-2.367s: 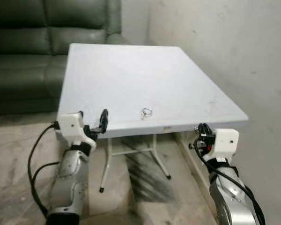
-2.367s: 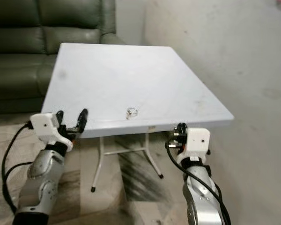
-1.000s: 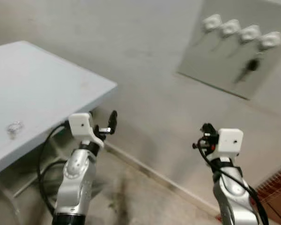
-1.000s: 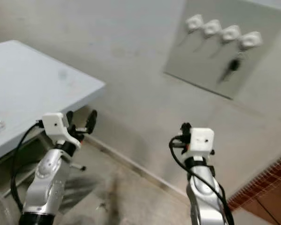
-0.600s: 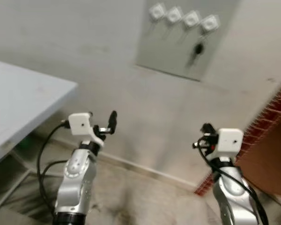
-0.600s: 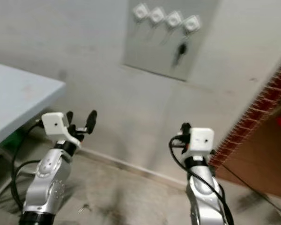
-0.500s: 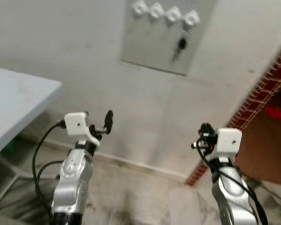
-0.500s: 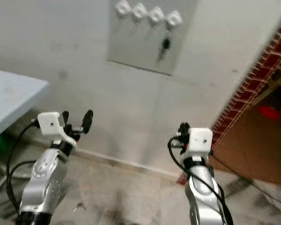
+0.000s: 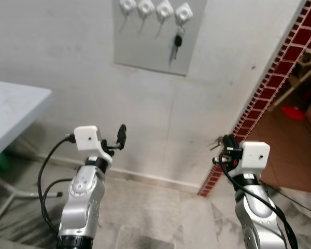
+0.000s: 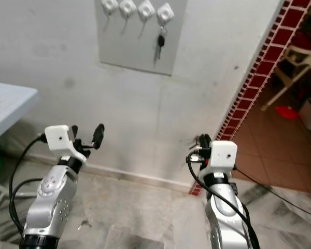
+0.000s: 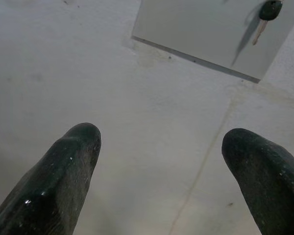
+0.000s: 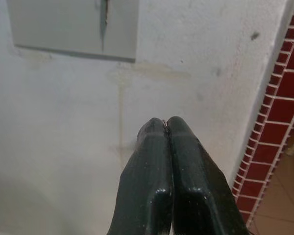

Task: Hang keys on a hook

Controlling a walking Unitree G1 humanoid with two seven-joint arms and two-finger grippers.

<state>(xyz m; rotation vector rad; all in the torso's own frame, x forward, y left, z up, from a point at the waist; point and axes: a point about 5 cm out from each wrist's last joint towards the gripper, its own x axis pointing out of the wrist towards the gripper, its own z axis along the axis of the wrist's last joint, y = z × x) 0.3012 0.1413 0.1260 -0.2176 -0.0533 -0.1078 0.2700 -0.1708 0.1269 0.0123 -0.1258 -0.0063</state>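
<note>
Left hand (image 11: 159,171) spread wide, empty; right hand (image 12: 166,123) pinched closed; key (image 9: 177,42) hangs on hook board (image 9: 145,39).

Right tool (image 12: 166,122) at lower centre, black fingers pressed together. Grey panel (image 12: 63,24) upper left on white wall (image 12: 63,122). Red brick edge (image 12: 279,122) at right.

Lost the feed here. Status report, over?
Left hand open, empty. Right hand shut, keys held at its fingertips. Key hanging on rightmost hook of wall panel. Path clear.
</note>
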